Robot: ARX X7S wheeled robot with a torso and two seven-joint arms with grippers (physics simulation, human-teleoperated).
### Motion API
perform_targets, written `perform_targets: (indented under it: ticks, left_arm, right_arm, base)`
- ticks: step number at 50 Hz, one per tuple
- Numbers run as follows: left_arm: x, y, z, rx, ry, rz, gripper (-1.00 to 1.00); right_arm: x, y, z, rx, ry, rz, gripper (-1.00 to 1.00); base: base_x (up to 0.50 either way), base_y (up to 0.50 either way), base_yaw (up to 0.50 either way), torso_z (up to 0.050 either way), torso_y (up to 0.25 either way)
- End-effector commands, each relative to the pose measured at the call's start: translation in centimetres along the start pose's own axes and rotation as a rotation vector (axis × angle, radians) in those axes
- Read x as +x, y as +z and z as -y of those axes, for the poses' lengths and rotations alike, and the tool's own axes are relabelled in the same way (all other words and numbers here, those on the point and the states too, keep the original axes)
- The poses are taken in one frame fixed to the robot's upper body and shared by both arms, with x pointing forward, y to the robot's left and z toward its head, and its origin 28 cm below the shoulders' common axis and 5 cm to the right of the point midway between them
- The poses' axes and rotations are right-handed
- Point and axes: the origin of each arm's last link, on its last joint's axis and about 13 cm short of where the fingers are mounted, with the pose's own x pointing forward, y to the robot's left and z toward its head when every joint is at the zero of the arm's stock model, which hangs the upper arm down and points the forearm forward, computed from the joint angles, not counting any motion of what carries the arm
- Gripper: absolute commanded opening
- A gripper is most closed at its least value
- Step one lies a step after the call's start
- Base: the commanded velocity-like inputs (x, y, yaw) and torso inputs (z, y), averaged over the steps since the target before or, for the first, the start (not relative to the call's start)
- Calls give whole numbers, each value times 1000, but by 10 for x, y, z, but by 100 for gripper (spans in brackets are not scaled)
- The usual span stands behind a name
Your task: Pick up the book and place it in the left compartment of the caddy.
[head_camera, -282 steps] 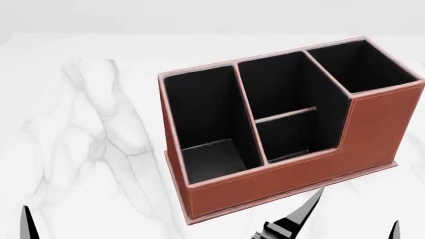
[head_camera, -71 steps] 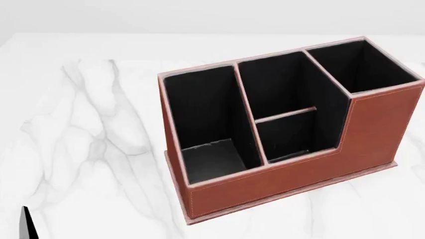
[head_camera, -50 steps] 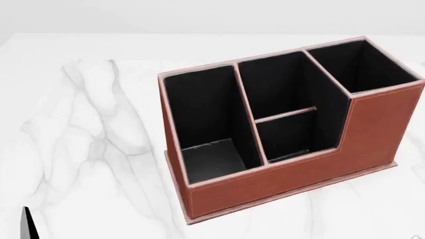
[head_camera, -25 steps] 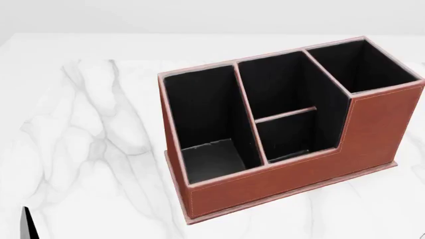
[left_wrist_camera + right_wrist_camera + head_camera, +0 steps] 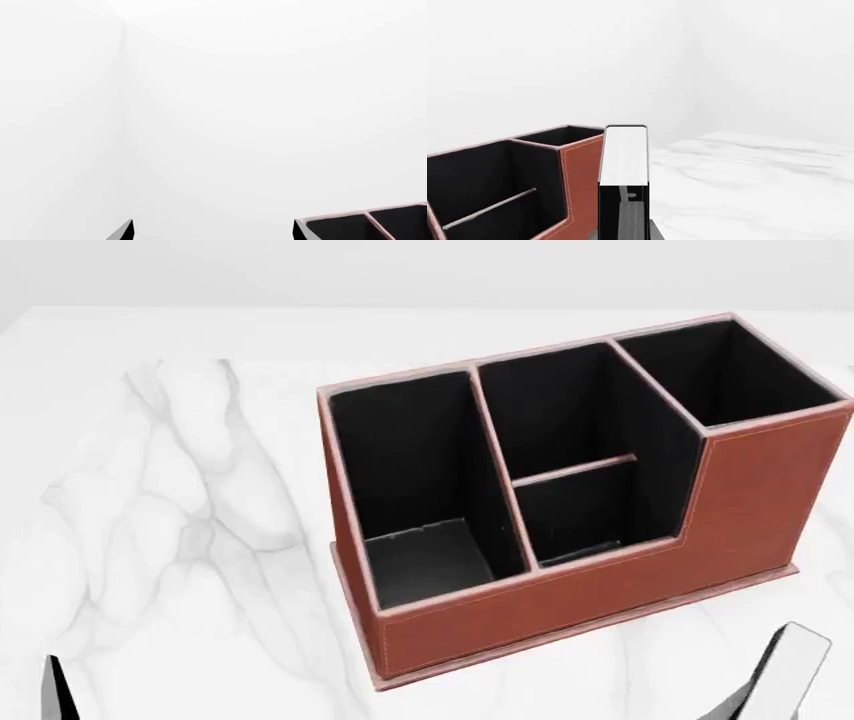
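Left wrist view: only the two dark fingertips of the left gripper are showing, standing apart with nothing between them, and a corner of the caddy is entering the edge of the picture; the book is not appearing here. Head view: the caddy is sitting on the marble table, its low front wall facing the robot, and the left compartment is lying open and dark, with no book discernible in it. The book is rising into view at the near right corner of the caddy, clear of its front wall, tilted, its pale face catching light. Right wrist view: the right gripper is largely hidden behind the book, so its jaw position cannot be told directly; the book is standing upright on end, long axis vertical, beside the caddy's tall end. Judged step: carrying is in hand, placing not yet done. The next move calls for travelling across the caddy front to the left compartment, aligning the book with that slot's length, and lowering before release.
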Motion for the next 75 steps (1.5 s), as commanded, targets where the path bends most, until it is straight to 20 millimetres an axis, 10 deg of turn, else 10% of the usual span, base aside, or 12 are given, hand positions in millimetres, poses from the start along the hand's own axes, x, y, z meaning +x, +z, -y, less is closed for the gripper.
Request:
perform_targets:
  ticks: [1, 34, 75]
  left_arm:
    - [0, 0, 0, 0, -1, -2, 100]
    - [0, 0, 0, 5, -3, -3, 100]
    - [1, -2, 1, 7, -5, -8, 100]
  right_arm:
    - [8, 7, 3, 6, 192, 44, -100]
    - [38, 20, 23, 112, 809, -37, -100]
    - [75, 26, 30, -11, 917, -115, -100]
  base:
    - [0, 0, 0, 0, 0]
    - [0, 0, 0, 0, 1]
    - [0, 0, 0, 0, 1]
